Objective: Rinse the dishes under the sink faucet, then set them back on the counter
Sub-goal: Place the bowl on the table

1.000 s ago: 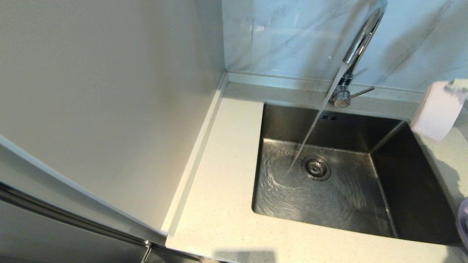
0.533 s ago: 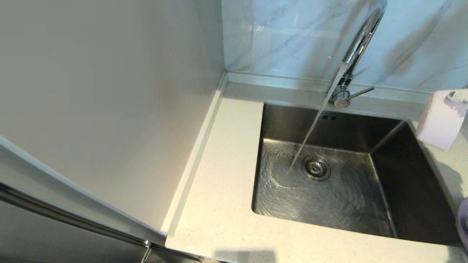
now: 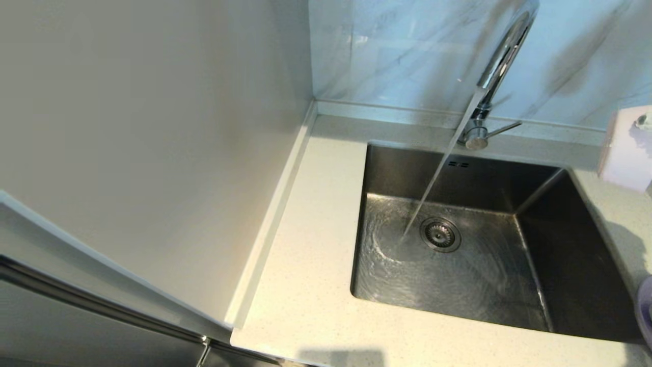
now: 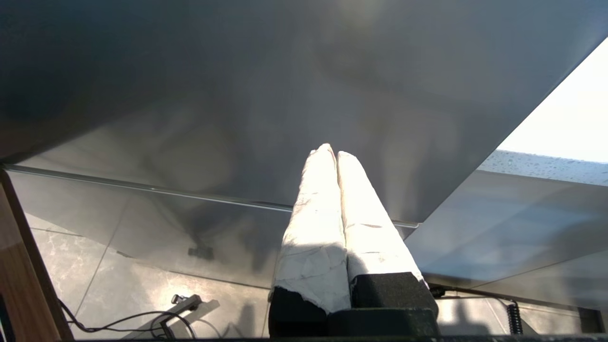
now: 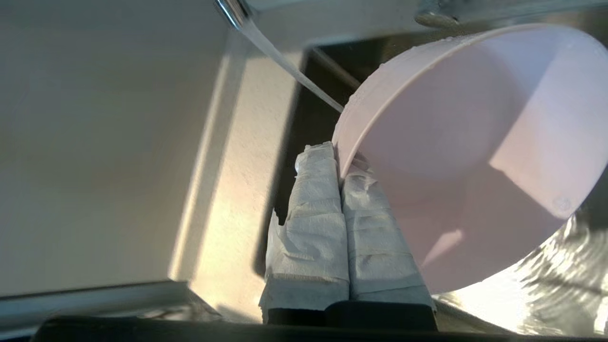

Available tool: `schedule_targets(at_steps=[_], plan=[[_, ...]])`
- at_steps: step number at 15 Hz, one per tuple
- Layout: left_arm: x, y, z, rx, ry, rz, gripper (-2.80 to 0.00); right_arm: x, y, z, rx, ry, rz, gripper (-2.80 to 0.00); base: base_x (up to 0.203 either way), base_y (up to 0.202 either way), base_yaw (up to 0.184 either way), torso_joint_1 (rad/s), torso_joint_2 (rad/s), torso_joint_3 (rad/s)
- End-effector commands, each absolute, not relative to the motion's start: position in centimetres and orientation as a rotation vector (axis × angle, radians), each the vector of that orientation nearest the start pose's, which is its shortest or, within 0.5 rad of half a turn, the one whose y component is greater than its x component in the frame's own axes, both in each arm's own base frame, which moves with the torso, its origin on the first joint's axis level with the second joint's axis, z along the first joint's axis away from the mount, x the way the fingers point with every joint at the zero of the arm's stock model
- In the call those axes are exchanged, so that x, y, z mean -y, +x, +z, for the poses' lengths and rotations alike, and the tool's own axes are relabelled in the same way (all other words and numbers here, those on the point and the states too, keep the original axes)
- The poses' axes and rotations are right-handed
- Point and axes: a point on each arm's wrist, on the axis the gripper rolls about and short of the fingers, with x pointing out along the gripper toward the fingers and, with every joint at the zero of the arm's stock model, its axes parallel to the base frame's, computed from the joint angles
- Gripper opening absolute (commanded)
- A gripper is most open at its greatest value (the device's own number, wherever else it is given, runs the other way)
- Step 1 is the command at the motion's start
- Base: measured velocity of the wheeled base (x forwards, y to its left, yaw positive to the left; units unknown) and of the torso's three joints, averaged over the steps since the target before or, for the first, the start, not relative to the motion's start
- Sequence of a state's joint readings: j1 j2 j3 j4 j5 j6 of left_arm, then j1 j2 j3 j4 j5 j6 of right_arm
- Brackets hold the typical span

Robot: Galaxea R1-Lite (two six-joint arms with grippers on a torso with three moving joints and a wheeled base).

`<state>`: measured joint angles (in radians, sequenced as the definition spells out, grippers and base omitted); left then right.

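The pale pink bowl [image 3: 622, 152] hangs tilted at the right edge of the head view, above the counter [image 3: 316, 244] beside the sink [image 3: 387, 168]. My right gripper [image 5: 338, 159] is shut on the bowl [image 5: 475, 142] at its rim, one finger inside and one outside. The chrome faucet [image 3: 501, 56] runs a water stream [image 3: 433, 188] into the basin next to the drain strainer [image 3: 440, 234]. A sliver of the lavender plate [image 3: 646, 311] shows at the right edge. The spoon is out of view. My left gripper [image 4: 331, 153] is shut and empty, parked low beside a steel front.
A tall off-white side panel [image 3: 153, 153] walls off the counter on the left. The marbled wall panel [image 3: 397, 51] stands behind the faucet, with the thin side lever [image 3: 504, 127] pointing right. A steel appliance front [image 3: 76, 326] sits at the lower left.
The bowl in my right gripper has moved to the right and back, away from over the sink's corner toward the right counter. Water keeps running.
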<state>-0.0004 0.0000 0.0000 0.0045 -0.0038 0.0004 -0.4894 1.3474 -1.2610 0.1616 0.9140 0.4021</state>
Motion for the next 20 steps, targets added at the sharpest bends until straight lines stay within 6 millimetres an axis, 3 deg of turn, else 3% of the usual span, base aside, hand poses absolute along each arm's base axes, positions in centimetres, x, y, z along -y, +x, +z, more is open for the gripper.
schedule_targets(at_steps=[1,5,10,14,20], plan=[[0.0,-2.3,7.5,-0.005,0.000,-0.004,-2.80,8.0,18.8,32.3,-0.288,0.417,0.397,-2.80,0.000,0.000,0.000,0.000,0.00,0.000],[0.0,-2.3,7.5,-0.005,0.000,-0.003,-2.80,7.8,18.2,31.5,-0.350,0.231,0.393,-2.80,0.000,0.000,0.000,0.000,0.00,0.000],[0.0,-2.3,7.5,-0.005,0.000,-0.003,-2.80,7.3,18.7,29.6,-0.420,-0.173,0.416,-2.80,0.000,0.000,0.000,0.000,0.00,0.000],[0.0,-2.3,7.5,-0.005,0.000,-0.005,-2.80,7.9,19.0,28.0,-0.561,-0.439,0.254,-2.80,0.000,0.000,0.000,0.000,0.00,0.000],[0.0,-2.3,7.5,-0.005,0.000,-0.003,-2.80,9.4,21.1,26.6,-0.691,-0.617,0.094,-2.80,0.000,0.000,0.000,0.000,0.00,0.000]])
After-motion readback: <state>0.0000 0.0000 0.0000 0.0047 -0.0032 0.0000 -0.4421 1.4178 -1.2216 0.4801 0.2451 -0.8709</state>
